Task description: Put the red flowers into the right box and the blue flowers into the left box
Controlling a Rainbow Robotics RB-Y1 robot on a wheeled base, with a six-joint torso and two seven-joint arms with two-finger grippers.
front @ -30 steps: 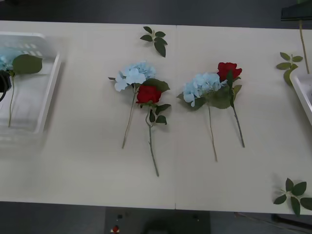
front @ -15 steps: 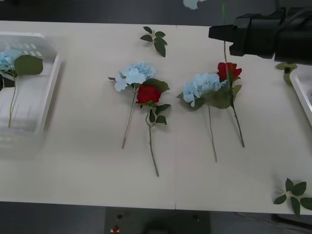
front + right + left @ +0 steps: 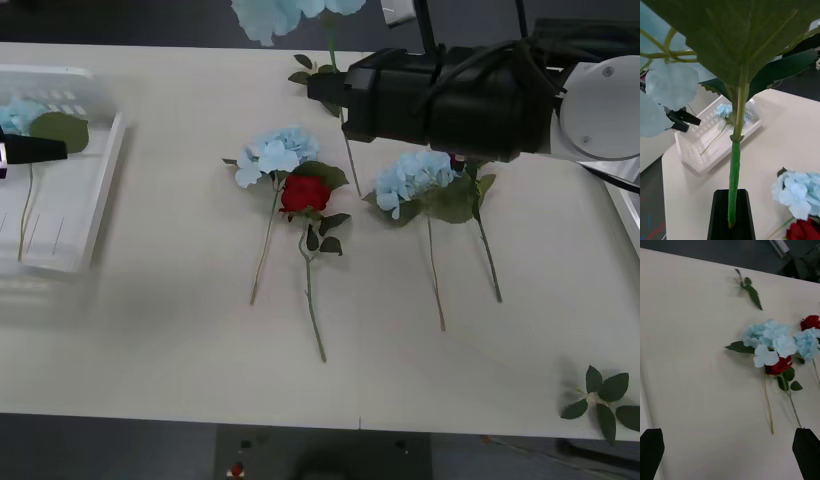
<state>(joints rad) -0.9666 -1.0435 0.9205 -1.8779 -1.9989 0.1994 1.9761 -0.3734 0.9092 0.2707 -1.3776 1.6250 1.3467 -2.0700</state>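
Fingers of the right gripper (image 3: 730, 215) are black and pressed together around the green stem of a blue hydrangea (image 3: 285, 15), which they carry upright above the far part of the table (image 3: 160, 330). In the front view the right arm (image 3: 450, 95) reaches across from the right, lying level over the table's far half, its gripper end beside a loose leaf sprig (image 3: 318, 80); the carried bloom rises past the picture's upper edge and the stem hangs down below the fingers. In the right wrist view a large green leaf of that flower spreads wide just above the grip.

The left gripper (image 3: 730, 453) is spread wide, its two black fingertips (image 3: 651, 453) far apart with nothing between them. In the front view it sits at the far left over the left box (image 3: 75, 205), where its dark tip shows beside one blue hydrangea (image 3: 20, 115) lying in the slotted basket.

On the table lie two pairs of flowers. Near the middle, a blue hydrangea (image 3: 272, 155) touches a red rose (image 3: 305, 193), their stems pointing toward the robot. To the right, another blue hydrangea (image 3: 412, 178) lies just beside a second red rose's stem (image 3: 488, 258); that rose's bloom is mostly hidden under the right arm. A corner of the right box (image 3: 628, 210) shows at the right edge, and a further leaf sprig (image 3: 603, 397) lies at the near right corner.
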